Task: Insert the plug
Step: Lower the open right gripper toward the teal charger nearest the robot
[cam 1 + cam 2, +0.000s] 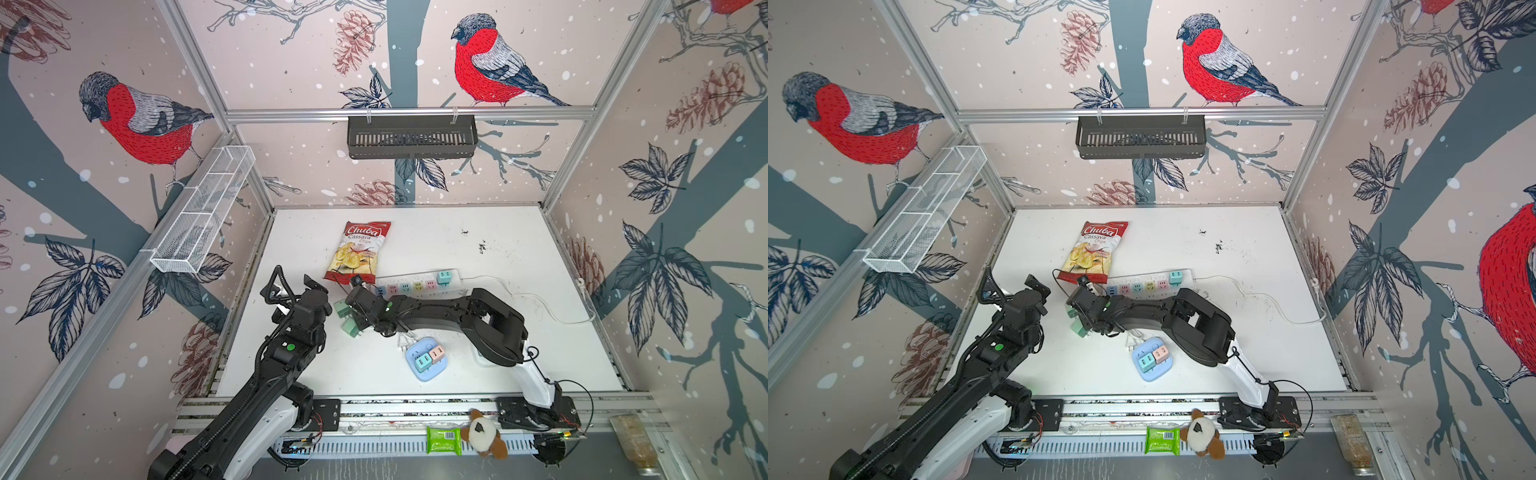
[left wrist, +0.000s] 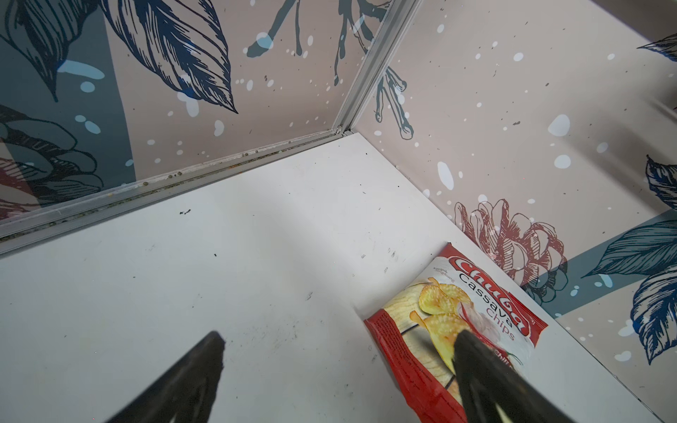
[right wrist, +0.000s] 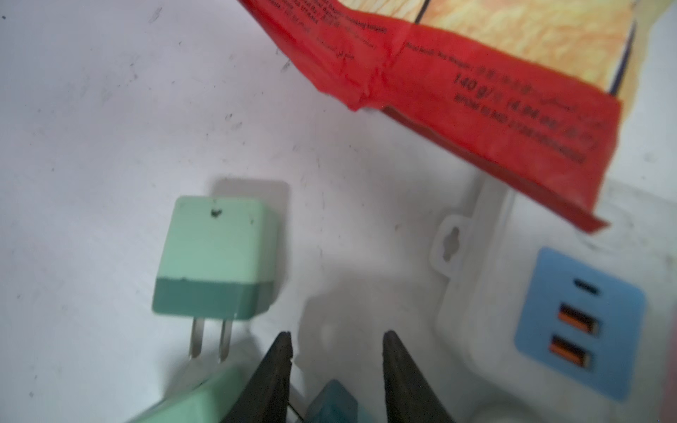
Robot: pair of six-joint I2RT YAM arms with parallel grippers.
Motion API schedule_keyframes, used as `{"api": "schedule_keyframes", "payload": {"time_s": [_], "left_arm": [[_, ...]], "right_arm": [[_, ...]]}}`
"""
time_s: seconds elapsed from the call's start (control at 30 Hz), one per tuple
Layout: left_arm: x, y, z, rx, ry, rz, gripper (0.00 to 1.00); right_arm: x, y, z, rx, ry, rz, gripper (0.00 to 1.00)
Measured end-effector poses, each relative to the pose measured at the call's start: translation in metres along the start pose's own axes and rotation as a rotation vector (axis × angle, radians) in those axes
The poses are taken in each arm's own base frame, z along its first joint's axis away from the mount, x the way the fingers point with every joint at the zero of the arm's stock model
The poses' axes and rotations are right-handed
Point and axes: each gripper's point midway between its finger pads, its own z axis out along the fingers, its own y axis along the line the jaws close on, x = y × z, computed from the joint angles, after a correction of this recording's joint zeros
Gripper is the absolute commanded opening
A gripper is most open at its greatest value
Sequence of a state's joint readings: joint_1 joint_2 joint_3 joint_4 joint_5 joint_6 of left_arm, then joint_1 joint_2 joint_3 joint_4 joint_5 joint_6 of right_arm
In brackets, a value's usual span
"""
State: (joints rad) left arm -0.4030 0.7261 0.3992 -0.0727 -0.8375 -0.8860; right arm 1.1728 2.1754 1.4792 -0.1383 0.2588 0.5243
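Right gripper (image 3: pixel 337 334) narrow, teal plug (image 3: pixel 331 401) between its jaws, grip on it uncertain; mint-green plug (image 3: pixel 216 256) just beside.

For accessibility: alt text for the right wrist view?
A green plug lies on the white table, prongs toward the right gripper, whose parted fingers flank a teal block. Beside it, a power strip partly under a chip bag.

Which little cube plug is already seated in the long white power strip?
The teal plug at the strip's cord end. Two others sit on the blue square block; the green ones lie loose.
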Motion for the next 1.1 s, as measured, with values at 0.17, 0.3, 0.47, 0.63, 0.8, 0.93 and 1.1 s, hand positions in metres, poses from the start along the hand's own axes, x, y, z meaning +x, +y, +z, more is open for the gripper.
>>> {"api": "schedule_keyframes", "payload": {"time_s": [0.17,0.3,0.47,0.63,0.8,0.93,1.1], "left_arm": [[0.0,0.0,0.0,0.001,-0.001,-0.001,0.97],[-0.002,0.0,-0.001,0.005,-0.004,-0.007,0.97],[-0.002,0.001,-0.002,0.006,-0.006,-0.009,0.97],[-0.001,0.001,-0.002,0.006,-0.005,-0.008,0.97],[-0.001,0.001,-0.001,0.005,-0.005,-0.008,0.97],[0.0,0.002,-0.001,0.004,-0.003,-0.005,0.97],[0.001,0.002,-0.001,0.002,-0.002,-0.003,0.97]], "right_arm": [[0.032,0.015,-0.019,-0.02,0.025,-0.057,0.43],[0.052,0.02,-0.035,-0.018,0.041,-0.104,0.46],[0.054,0.019,-0.057,-0.01,0.013,-0.12,0.52],[0.047,0.021,-0.094,-0.014,-0.057,-0.124,0.56],[0.059,0.025,-0.125,-0.034,-0.093,-0.108,0.54],[0.081,0.024,-0.133,-0.06,-0.078,-0.096,0.53],[0.099,0.022,-0.13,-0.087,-0.042,-0.068,0.54]]}}
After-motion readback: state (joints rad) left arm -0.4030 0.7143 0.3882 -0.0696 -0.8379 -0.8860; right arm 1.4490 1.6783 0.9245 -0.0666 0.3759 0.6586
